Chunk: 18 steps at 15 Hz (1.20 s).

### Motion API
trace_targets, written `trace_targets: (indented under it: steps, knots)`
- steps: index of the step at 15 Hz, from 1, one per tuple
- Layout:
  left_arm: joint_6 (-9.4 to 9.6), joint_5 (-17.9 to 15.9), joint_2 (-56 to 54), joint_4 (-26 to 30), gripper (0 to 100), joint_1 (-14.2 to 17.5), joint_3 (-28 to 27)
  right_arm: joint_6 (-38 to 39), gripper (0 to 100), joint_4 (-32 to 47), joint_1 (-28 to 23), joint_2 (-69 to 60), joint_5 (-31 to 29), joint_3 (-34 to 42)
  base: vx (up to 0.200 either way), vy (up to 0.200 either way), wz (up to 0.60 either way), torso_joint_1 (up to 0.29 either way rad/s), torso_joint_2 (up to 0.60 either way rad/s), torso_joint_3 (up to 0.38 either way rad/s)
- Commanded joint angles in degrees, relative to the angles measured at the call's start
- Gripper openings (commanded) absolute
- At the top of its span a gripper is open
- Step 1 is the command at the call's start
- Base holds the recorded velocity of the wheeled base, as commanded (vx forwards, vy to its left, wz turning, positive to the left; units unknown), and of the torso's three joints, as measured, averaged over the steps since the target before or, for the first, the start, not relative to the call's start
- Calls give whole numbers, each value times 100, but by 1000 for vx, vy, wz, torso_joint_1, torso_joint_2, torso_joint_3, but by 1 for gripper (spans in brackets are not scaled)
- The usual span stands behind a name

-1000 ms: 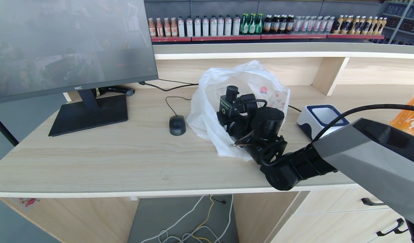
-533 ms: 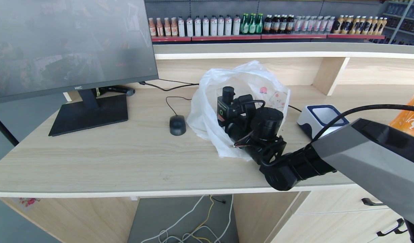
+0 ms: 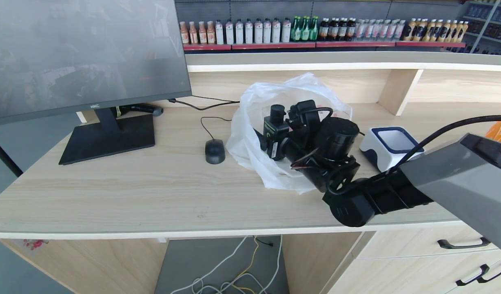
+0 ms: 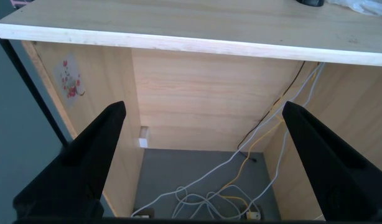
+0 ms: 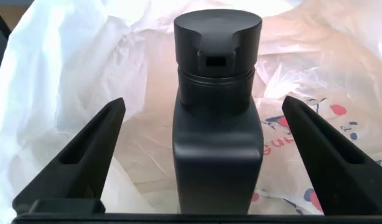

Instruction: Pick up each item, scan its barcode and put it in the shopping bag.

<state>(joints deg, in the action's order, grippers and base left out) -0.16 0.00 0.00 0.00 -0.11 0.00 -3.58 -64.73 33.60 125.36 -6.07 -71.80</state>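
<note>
The bottle (image 5: pixel 217 143) sits inside the bag (image 3: pixel 243 139), between the right gripper's (image 5: pixel 203 102) wide-spread jaws, let go. Bagging looks done. Next, the arm must back out without snagging plastic.

A small white logo (image 3: pixel 94 106) sits on the lower bezel of the monitor (image 3: pixel 87 53) at the far left of the counter; it is a maker's mark. The shopping bag (image 5: pixel 315 118) carries red lettering among small red and blue pictures on its inner wall, but folds cut it to a few letters. The black bottle (image 3: pixel 273 134) bears a green-edged label, too small to read. The labels on the shelf bottles (image 3: pixel 315 29) at the far back cannot be made out.
</note>
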Motion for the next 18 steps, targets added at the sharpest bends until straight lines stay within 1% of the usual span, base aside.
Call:
trace_targets:
  steps: [1, 6, 8, 9, 10, 11, 12, 14, 16, 18]
  knots:
    - [-2, 0, 0, 0, 100, 2, 0, -63, 100, -4, -2, -398, 9, 246, 0, 0, 0, 0, 0, 0]
    - [-2, 0, 0, 0, 100, 2, 0, -63, 100, -233, 112, -1163, 1, 1160, 0, 0, 0, 0, 0, 0]
    - [-2, 0, 0, 0, 100, 11, 0, -72, 100, -646, 235, -1426, -8, 1810, 0, 0, 0, 0, 0, 0]
    - [-2, 0, 0, 0, 100, 2, 0, -72, 100, -1068, 332, -1584, -26, 2302, 0, 0, 0, 0, 0, 0]
    - [-2, 0, 0, 0, 100, 2, 0, -72, 100, -1068, 332, -1584, -26, 2302, 0, 0, 0, 0, 0, 0]
    - [-2, 0, 0, 0, 100, 2, 0, -72, 100, -1534, 472, -1760, -26, 2856, 0, 0, 0, 0, 0, 0]
    - [-2, 0, 0, 0, 100, 2, 0, -72, 100, -1789, 631, -1936, -43, 3155, 0, 0, 0, 0, 0, 0]
    - [-2, 0, 0, 0, 100, 2, 0, -55, 100, -1920, 841, -2173, -149, 3427, 0, 0, 0, 0, 0, 0]
    - [-2, 0, 0, 0, 100, 2, 0, 60, 100, -2210, 885, -2323, -184, 3955, 0, 0, 0, 0, 0, 0]
    - [-2, 0, 0, 0, 100, 2, 0, 174, 100, -2289, 885, -2604, -202, 4333, 0, 0, 0, 0, 0, 0]
